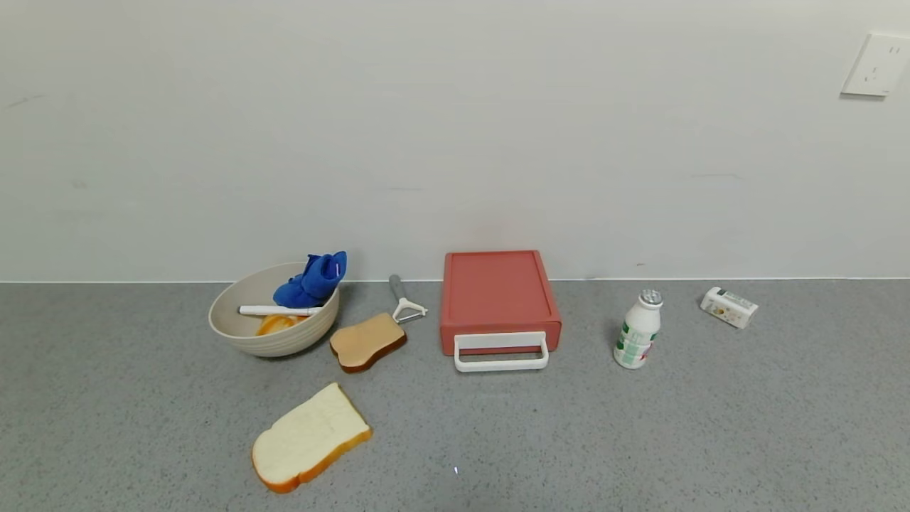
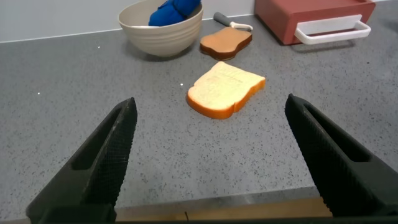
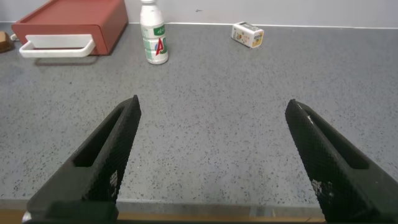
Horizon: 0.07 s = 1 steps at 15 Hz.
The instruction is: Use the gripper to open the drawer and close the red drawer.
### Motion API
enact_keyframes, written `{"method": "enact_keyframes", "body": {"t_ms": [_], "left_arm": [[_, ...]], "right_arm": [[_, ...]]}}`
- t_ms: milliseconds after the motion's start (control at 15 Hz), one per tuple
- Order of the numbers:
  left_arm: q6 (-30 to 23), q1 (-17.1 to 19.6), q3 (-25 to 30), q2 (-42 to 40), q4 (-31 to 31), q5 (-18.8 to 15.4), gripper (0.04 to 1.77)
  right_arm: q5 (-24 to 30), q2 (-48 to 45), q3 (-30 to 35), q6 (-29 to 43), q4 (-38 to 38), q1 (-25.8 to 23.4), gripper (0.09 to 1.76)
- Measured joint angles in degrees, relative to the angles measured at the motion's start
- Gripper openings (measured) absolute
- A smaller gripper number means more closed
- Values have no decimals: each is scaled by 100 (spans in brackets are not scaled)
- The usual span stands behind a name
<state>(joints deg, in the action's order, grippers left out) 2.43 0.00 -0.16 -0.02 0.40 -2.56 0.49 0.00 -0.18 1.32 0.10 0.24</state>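
We start opening step: flat red plastic drawer (image 1: 500, 301) shut, frame centre; both claws spread, only right one parked. Next: hook white loop handle (image 1: 501, 352).

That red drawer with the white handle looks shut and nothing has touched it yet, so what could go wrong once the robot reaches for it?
The drawer sits loose on the countertop, so a pull on the white handle might drag the whole box instead of sliding it open. The bottle stands upright close by, and the right gripper, open and still well back, could knock it over on approach. The left gripper, also open, would pass over a bread slice.
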Motion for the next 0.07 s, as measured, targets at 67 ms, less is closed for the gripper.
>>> {"method": "enact_keyframes", "body": {"t_ms": [67], "left_arm": [[-17, 0, 6, 0, 4, 2, 172]], "right_arm": [[0, 0, 0, -2, -2, 0, 171]]}}
